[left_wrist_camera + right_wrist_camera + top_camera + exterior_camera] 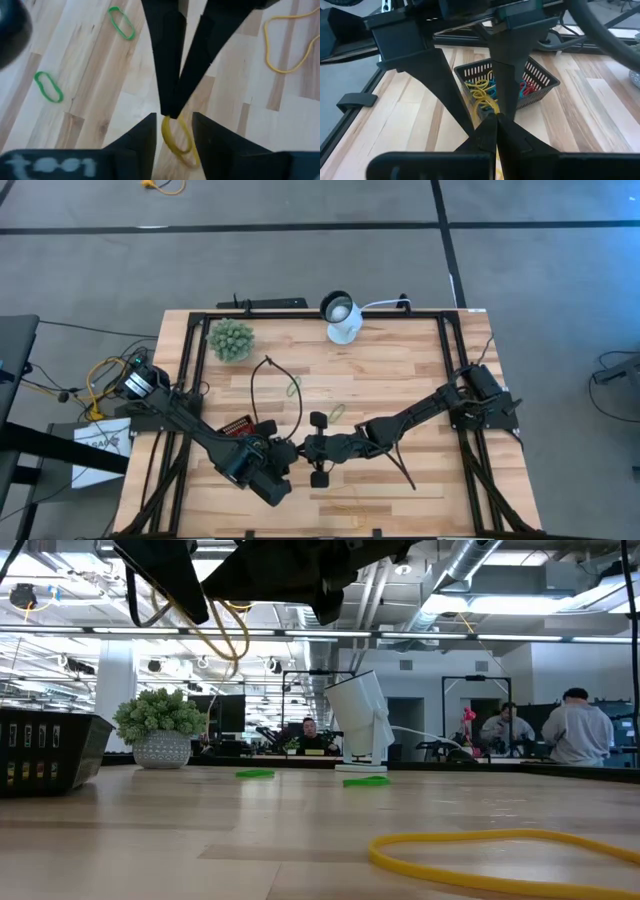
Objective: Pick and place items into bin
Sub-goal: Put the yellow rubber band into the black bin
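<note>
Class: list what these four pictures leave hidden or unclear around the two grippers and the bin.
- High view: the small black slatted bin is partly covered by the left arm.
- Low view: both grippers are cut off by the top edge.
- Right wrist view: the bin's contents are partly screened by gripper fingers.
- High view: the thin yellow rubber loop is too small to see.

From overhead, you see the black bin [240, 427] mostly covered by the left arm near the table's [400, 370] front left. At table height the bin is cut by the picture's left edge, and the yellow band [500, 858] runs off the right. Both grippers' tips hide their meeting point overhead.
</note>
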Motion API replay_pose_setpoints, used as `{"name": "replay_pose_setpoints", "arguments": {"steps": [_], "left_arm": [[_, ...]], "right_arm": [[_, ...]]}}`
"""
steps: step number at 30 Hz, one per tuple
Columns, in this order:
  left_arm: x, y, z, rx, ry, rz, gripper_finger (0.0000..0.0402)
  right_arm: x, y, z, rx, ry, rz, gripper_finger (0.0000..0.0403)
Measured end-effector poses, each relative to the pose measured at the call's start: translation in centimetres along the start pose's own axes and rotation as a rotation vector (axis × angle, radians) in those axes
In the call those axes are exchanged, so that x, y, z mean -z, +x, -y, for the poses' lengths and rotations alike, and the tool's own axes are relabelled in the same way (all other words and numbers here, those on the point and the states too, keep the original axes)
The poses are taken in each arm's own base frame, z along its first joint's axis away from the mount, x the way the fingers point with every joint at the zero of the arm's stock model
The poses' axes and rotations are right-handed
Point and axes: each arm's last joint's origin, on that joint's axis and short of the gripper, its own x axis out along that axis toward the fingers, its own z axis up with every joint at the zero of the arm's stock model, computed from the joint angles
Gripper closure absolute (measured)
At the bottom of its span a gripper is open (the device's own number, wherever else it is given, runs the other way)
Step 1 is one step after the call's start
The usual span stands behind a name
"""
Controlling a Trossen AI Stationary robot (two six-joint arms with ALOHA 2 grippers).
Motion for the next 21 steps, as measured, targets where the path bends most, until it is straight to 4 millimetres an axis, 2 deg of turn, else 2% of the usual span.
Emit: {"name": "replay_pose_setpoints", "arguments": {"steps": [7,13,21], "left_arm": [[0.1,0.0,0.1,0.023,0.017,-0.024,0.0392],[0.2,0.0,0.0,0.026,0.002,-0.046,0.0400],[1.9,-0.6,-0.5,-0.023,-0.054,-0.201,0.0401]], "right_arm": [[0.0,0.0,0.0,0.000,-0.001,-0.003,0.0403],[0.4,0.0,-0.1,-0.008,-0.004,-0.043,0.0403],[2.5,-1.0,-2.1,-0.068,0.017,-0.235,0.0399]]}}
